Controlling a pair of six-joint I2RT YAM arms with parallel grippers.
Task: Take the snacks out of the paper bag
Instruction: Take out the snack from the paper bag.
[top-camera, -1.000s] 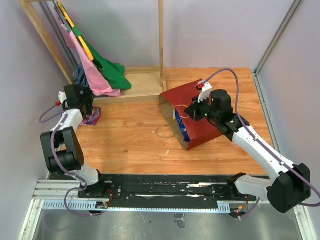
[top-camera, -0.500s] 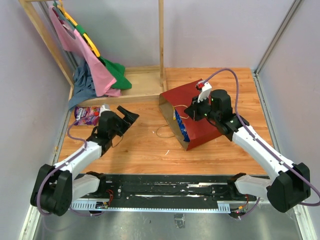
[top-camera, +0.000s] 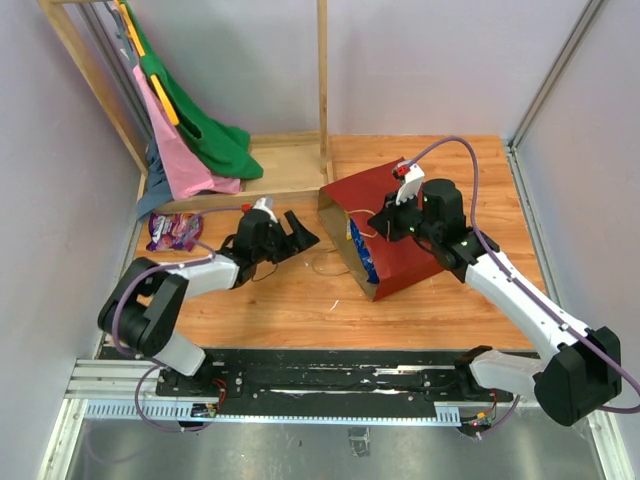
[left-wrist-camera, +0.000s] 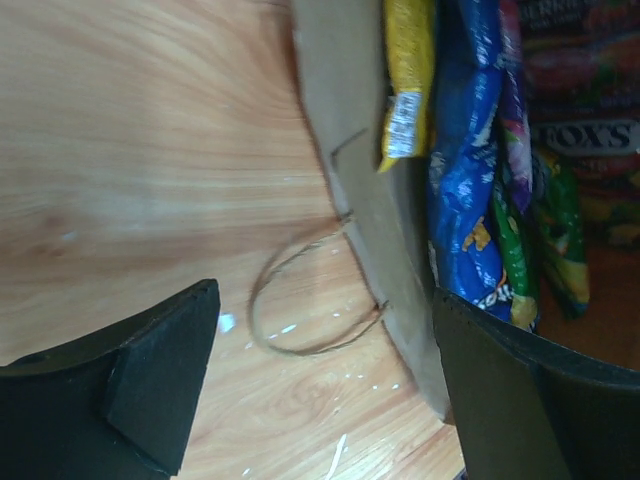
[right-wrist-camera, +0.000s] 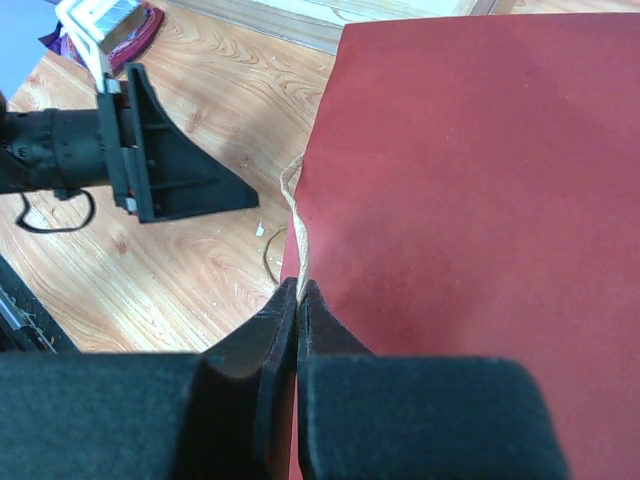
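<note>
Paper bag on side, mouth facing left

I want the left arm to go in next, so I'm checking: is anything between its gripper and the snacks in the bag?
Nothing solid. The left gripper is open and faces the open mouth of the paper bag, with the snacks showing inside. Only a loose string handle lies flat just before the mouth.
</note>
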